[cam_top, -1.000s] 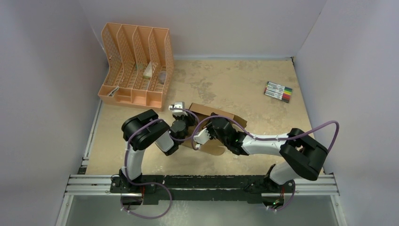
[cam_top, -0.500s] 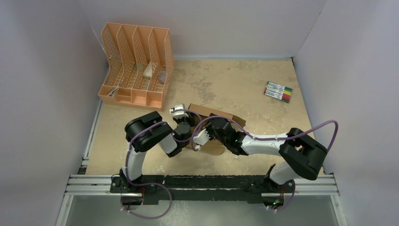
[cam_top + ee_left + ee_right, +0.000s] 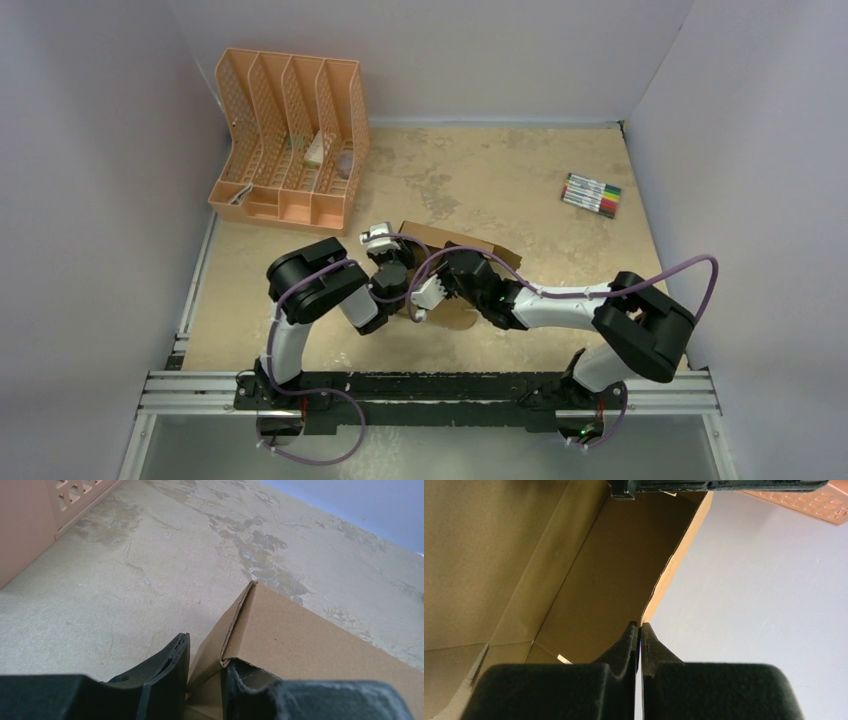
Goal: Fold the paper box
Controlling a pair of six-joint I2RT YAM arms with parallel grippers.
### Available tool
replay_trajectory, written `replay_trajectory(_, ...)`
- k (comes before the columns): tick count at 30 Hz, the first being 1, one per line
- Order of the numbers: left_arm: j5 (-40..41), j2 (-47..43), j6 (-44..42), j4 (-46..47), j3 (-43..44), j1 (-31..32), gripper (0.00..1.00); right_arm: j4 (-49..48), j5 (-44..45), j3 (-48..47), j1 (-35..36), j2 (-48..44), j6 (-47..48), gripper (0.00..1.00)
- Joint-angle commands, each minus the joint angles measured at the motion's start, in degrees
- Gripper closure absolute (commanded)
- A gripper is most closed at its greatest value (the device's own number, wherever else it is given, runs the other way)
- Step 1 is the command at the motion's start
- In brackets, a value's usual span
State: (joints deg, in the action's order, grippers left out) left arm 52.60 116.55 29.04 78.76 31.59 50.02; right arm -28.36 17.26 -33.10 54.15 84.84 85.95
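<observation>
Left arm's elbow has swung a little to the right and closer to the paper box [image 3: 487,248] over the last second; the right arm and the box itself have hardly shifted. The box lies near the middle of the table [image 3: 500,170], part opened, between the two wrists, well apart from the orange file organizer [image 3: 285,140] at the far left and the pack of markers [image 3: 592,195] at the far right.

The left gripper [image 3: 205,652] is closed down to a narrow gap with a side wall of the box running between its fingers, just below a folded corner, so it appears to be holding that wall. The right gripper [image 3: 640,626] is pinched tight, its tips meeting on the thin free edge of a panel, with the box's inside open to its left.

Both grips sit close to an edge, so either could slip off if the arms pull apart or twist unevenly. A slip on the right would probably let the panel spring back; a hard pull against the left hold could crease the cardboard off its score line or tear the corner. The two wrists are also very near each other and the purple cables cross over the box, so a tighter move risks a bump or a snag.

From above, the arms cover most of the box; which flaps are already folded cannot be told. The left wrist view cuts off the fingers' lower part, so how deep the wall sits between them is unclear.
</observation>
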Motion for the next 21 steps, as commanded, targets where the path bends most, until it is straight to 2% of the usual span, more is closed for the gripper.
replay_trajectory(1, 8.4, -1.6, 0.8, -1.1, -1.2, -1.5, 0.70, 5.7, 0.6, -0.8, 1.0, 1.3, -5.0, 1.00)
replay_trajectory(8, 1.6, -6.4, 1.2, -0.5, -5.7, -1.4, 0.53, 4.7, 1.0, -1.6, 1.0, 2.2, -6.8, 1.00)
replay_trajectory(21, -6.7, -17.6, 2.2, -3.9, -16.2, -1.4, 0.45, 2.4, 2.2, -2.9, 1.0, 4.2, -7.3, 1.00)
